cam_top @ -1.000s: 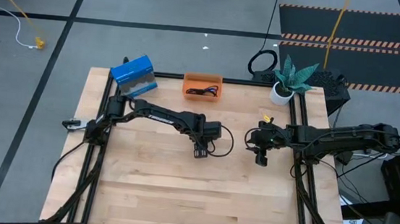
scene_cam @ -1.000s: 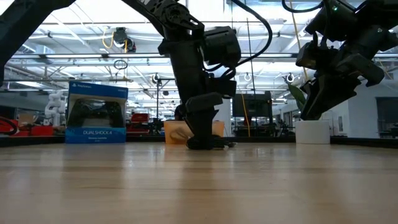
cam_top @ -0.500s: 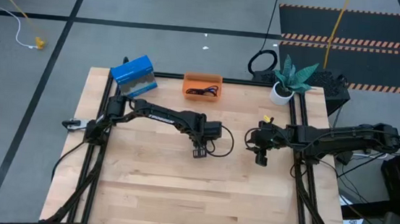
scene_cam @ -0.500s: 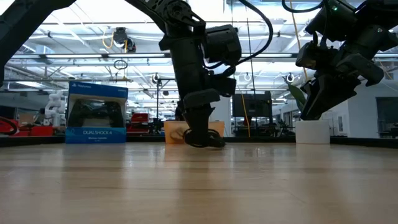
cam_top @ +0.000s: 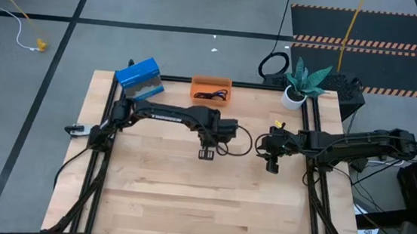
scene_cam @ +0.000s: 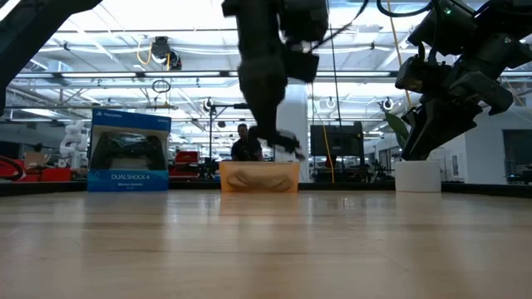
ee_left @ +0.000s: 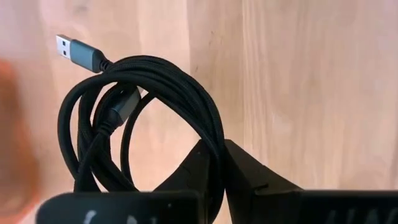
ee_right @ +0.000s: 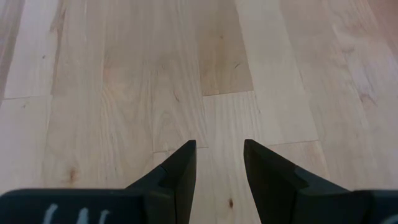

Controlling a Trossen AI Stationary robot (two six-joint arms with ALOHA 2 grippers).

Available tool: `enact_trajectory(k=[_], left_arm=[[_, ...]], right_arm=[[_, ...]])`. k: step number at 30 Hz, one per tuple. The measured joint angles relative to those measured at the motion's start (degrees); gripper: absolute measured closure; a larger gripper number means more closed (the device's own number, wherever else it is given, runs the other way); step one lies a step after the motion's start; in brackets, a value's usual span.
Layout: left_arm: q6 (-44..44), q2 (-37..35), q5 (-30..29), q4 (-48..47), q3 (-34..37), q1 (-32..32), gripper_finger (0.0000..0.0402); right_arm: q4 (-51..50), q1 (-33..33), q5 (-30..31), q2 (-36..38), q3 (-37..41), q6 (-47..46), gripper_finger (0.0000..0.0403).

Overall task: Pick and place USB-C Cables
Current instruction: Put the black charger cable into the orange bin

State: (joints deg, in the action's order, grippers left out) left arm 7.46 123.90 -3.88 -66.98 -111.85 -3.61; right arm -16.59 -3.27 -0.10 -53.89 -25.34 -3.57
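Fingers of the left gripper [ee_left: 214, 168] are pinched together on a black braided USB cable wound in a loose coil [ee_left: 143, 118], which we see hanging from them above the pale wooden table top [ee_left: 311, 81], one grey metal plug sticking out at the coil's far edge. From above, we find this left gripper [cam_top: 207, 152] near the middle of the table [cam_top: 185, 206], on the end of the dark left arm that reaches in from the table's left side, and in the level view it is raised well clear of the wood [scene_cam: 278, 137], in front of the small orange tray [scene_cam: 258, 177]. That orange tray [cam_top: 211, 91] sits at the far edge of the table and holds another dark cable bundle [cam_top: 210, 95]; it is black and wound in a loose coil. Beside the tray to the left lies a blue game-controller box [cam_top: 139, 79], and to the right stands a small green plant in a white pot [cam_top: 301, 84]. We see the right gripper [ee_right: 217, 165] waiting over bare wood with its two dark fingers parted and nothing between them; from above it hovers right of the table's centre [cam_top: 271, 162], apart from the left one.
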Motion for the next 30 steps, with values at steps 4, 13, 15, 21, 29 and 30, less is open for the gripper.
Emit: enact_trajectory(k=[4, 13, 15, 21, 29, 30], left_arm=[[2.72, 0.0, -0.09, -8.13, -8.73, -0.74, 0.037], [7.27, -0.9, -0.04, -17.85, -22.88, -2.78, 0.036], [8.68, -2.11, 0.93, -18.51, -22.48, -3.46, 0.0368], [9.07, -4.49, 4.4, -20.19, -22.54, -5.21, 0.0366], [9.01, -8.61, 4.54, -21.84, -22.54, -5.47, 0.0366], [9.0, -9.33, 4.55, -22.06, -22.52, -5.47, 0.0369]], right_arm=[[0.0, 0.01, 0.0, 0.0, 0.0, -0.05, 0.0275], [-0.01, 0.01, 0.0, 0.0, 0.0, -0.26, 0.0275], [0.02, 0.0, 0.0, -0.02, 0.0, -0.26, 0.0275], [0.07, 0.01, 0.0, -0.02, 0.0, -0.28, 0.0275], [-0.08, 0.01, 0.0, -0.02, 0.0, -0.49, 0.0275], [0.02, 0.01, 0.0, -0.02, 0.0, -0.5, 0.0275]])
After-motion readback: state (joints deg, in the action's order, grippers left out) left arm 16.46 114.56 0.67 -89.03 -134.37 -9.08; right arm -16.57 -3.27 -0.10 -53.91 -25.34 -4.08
